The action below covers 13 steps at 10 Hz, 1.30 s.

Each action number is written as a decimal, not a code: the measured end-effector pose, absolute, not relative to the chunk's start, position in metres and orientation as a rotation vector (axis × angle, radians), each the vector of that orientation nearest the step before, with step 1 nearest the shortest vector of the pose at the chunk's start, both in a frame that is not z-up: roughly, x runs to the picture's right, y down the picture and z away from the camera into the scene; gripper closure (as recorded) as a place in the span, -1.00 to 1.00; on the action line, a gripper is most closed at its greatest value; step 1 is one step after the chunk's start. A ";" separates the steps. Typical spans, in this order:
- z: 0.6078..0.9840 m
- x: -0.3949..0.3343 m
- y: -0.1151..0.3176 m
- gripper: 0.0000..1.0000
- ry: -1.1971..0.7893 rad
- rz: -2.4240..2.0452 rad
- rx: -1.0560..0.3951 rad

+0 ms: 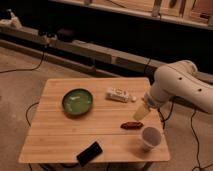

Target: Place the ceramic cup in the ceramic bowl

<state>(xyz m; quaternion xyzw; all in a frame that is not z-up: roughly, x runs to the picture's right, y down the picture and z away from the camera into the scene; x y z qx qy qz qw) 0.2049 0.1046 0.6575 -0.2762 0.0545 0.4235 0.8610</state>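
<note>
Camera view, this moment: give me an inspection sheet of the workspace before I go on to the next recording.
Surface: wooden table, level, carrying six things.
Job's things: ceramic cup upright near the front corner at the picture's right; ceramic bowl apart from it, toward the picture's left; the cup is not in the bowl.
Clutter: white packet toward the back; small red-brown item just beside the cup; flat black object at the front edge; white item behind the arm.
Grippers: tool hangs over the table between packet and cup, above the red-brown item.
Cables: floor cable at the picture's left; more cable at the right.
Surroundings: dark low bench behind the table.
</note>
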 end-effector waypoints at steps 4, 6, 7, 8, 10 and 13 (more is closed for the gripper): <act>0.655 0.243 0.121 -0.60 0.124 0.938 -0.600; 0.659 0.257 0.132 -0.60 0.141 0.961 -0.633; 0.663 0.265 0.142 -0.60 0.152 0.982 -0.661; 0.667 0.270 0.150 -0.60 0.158 1.005 -0.686; 0.676 0.281 0.167 -0.60 0.180 1.052 -0.725; 0.687 0.306 0.183 -0.60 0.247 1.075 -0.724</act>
